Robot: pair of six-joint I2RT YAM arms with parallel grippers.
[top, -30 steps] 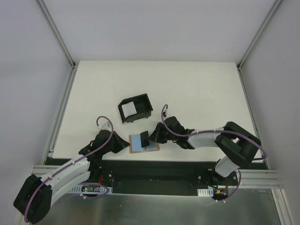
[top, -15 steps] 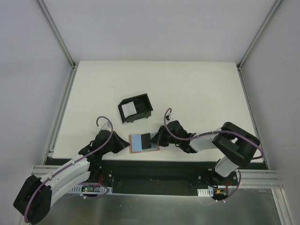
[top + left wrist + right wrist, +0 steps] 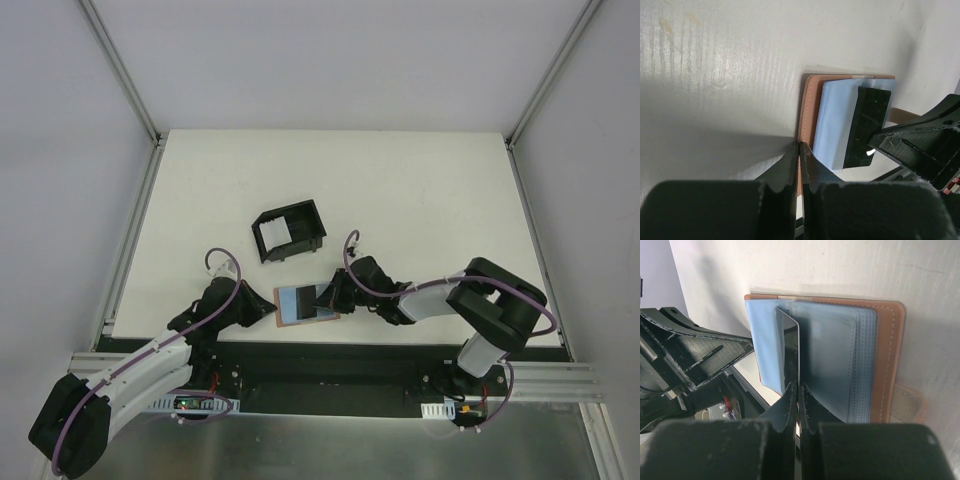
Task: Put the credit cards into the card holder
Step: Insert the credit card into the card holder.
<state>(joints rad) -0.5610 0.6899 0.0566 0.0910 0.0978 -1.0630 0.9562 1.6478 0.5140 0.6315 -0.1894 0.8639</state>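
Note:
The card holder (image 3: 300, 305) lies open near the table's front edge: a tan wallet with light blue inner pockets. My left gripper (image 3: 262, 312) is shut on its left tan edge, as the left wrist view (image 3: 800, 145) shows on the wallet (image 3: 810, 100). My right gripper (image 3: 335, 297) is shut on a thin, dark-looking credit card (image 3: 789, 350). It holds the card on edge over the blue pockets (image 3: 840, 365). The same card shows in the left wrist view (image 3: 867, 125). The snap tab (image 3: 907, 407) sticks out on the wallet's right side.
A black open-sided box (image 3: 290, 232) with a white card (image 3: 277, 236) inside stands behind the wallet. The table's front edge and the arm bases lie just below the wallet. White walls and metal rails bound the table.
The right gripper has moved the dark card a little to the left over the wallet. The left gripper has kept its hold.

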